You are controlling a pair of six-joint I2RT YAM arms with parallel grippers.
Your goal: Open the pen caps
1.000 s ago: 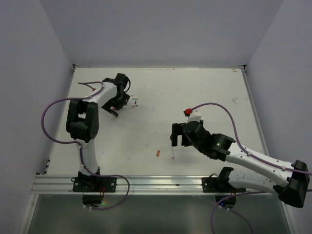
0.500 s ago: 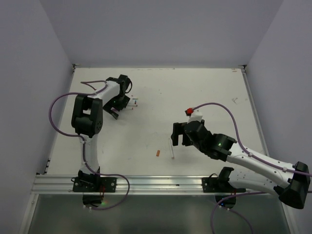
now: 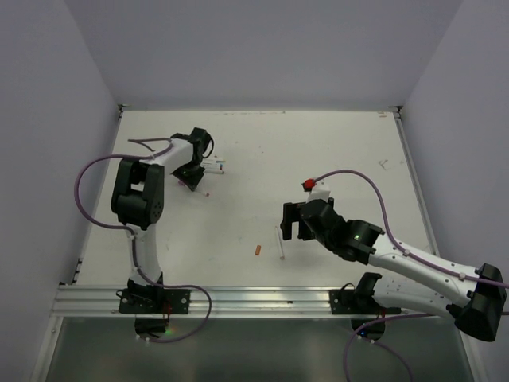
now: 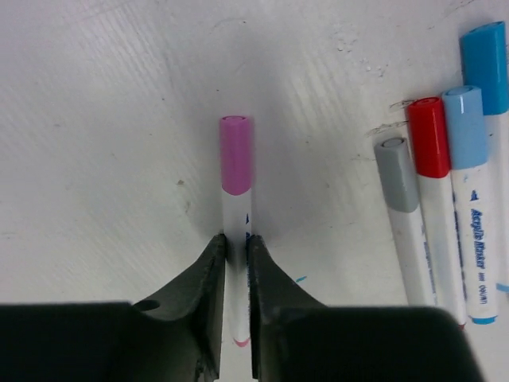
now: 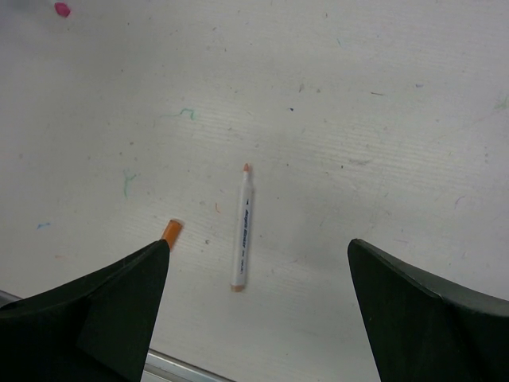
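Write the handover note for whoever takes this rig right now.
Left gripper: shut on the barrel of the pink-capped pen, cap on.
Right gripper: open, empty, the orange pen on the table ahead of it.
Done: orange pen uncapped, orange cap lying beside it.
Left to do: pink-capped pen, then the grey-capped pen, red-capped pen, light-blue-capped pen and blue-capped pen beside it.
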